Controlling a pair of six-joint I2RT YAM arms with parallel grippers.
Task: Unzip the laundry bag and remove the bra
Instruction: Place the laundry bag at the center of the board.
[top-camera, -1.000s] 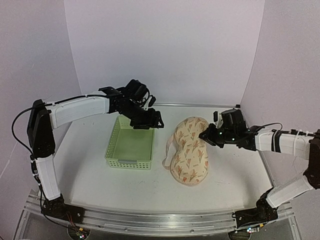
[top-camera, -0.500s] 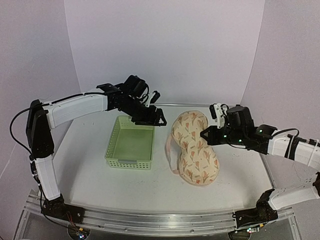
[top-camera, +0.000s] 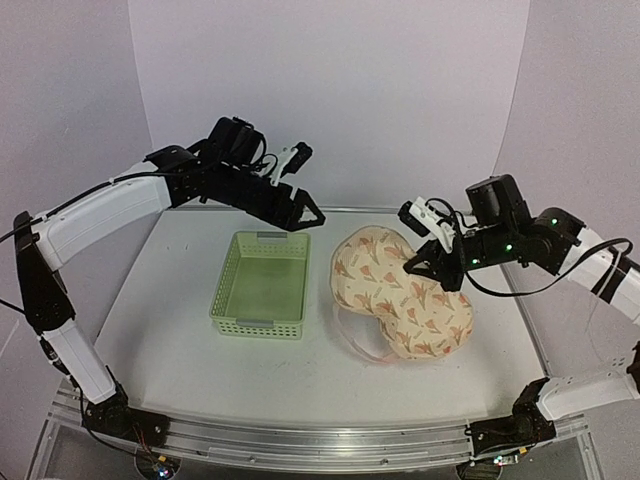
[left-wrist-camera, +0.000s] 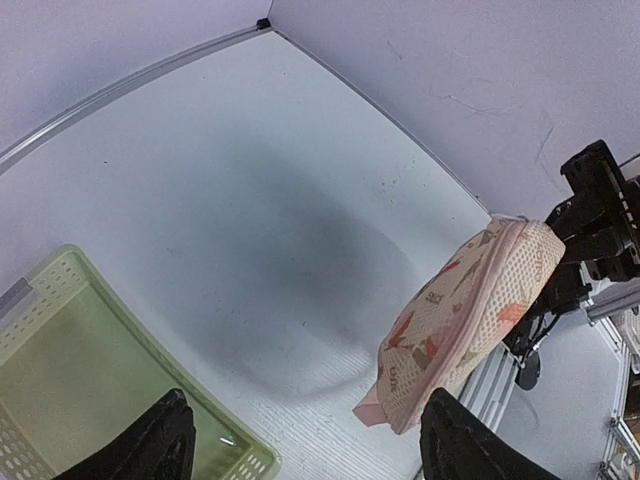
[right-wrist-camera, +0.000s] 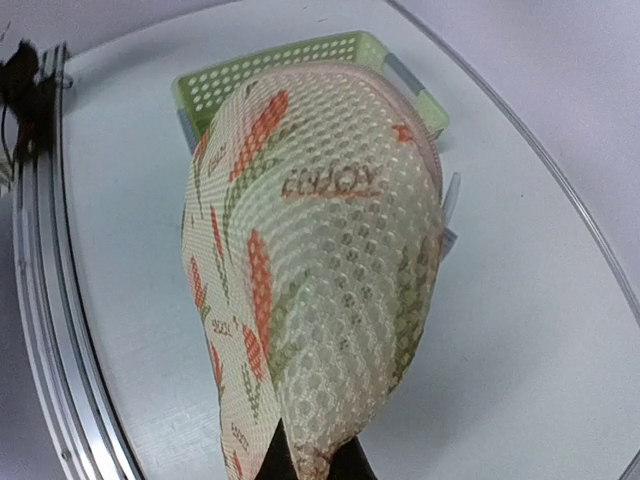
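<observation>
Bag (top-camera: 400, 295) sat right of the basket (top-camera: 222, 300), tipped up on edge and partly raised off the desk (top-camera: 160, 330). Its long axis ran far-left to near-right in the top view. Right gripper (top-camera: 414, 264) was clenched on the bag's right edge at the waist. Left gripper (top-camera: 300, 217) hung released, jaws wide, over the basket's far end, with the bag off to its right and well apart. Zip looked shut, pull not located. Judged: left arm must cross rightward.
</observation>
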